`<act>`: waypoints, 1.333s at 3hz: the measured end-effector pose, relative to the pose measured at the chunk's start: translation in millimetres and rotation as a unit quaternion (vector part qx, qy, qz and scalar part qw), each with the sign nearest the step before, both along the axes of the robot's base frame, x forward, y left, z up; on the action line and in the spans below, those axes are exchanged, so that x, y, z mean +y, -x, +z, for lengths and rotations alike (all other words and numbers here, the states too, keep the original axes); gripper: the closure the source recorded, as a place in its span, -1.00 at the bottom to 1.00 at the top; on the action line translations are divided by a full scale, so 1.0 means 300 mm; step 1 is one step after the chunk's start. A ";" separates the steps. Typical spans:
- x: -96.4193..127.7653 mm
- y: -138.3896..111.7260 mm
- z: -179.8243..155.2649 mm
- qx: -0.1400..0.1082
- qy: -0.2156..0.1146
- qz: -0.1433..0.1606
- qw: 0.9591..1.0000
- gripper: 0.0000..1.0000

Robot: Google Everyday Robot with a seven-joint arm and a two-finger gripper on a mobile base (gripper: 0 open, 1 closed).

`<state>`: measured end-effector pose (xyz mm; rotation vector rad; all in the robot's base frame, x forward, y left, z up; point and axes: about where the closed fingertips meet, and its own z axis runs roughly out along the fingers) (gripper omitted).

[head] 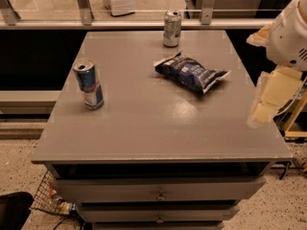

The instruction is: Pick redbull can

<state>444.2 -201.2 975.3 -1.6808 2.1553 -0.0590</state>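
The redbull can (89, 84), tall and slim, blue and silver with a silver top, stands upright near the left edge of the grey table (144, 128). My gripper (268, 99), on the white and cream arm, hangs over the table's right edge. It is far to the right of the can and touches nothing.
A shorter silver-and-green can (171, 28) stands at the table's far edge. A dark blue chip bag (191, 72) lies right of centre. Drawers (160, 193) sit under the tabletop. A railing (144, 20) runs behind the table. A wire basket (50, 200) sits on the floor at lower left.
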 end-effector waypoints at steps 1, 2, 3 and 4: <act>0.103 -0.050 -0.069 -0.016 -0.083 0.015 0.996 -1.00; 0.239 -0.101 -0.096 -0.029 -0.154 0.042 0.987 -1.00; 0.449 -0.145 -0.090 -0.035 -0.239 0.076 0.967 -1.00; 0.474 -0.142 -0.067 -0.037 -0.251 0.077 0.964 -1.00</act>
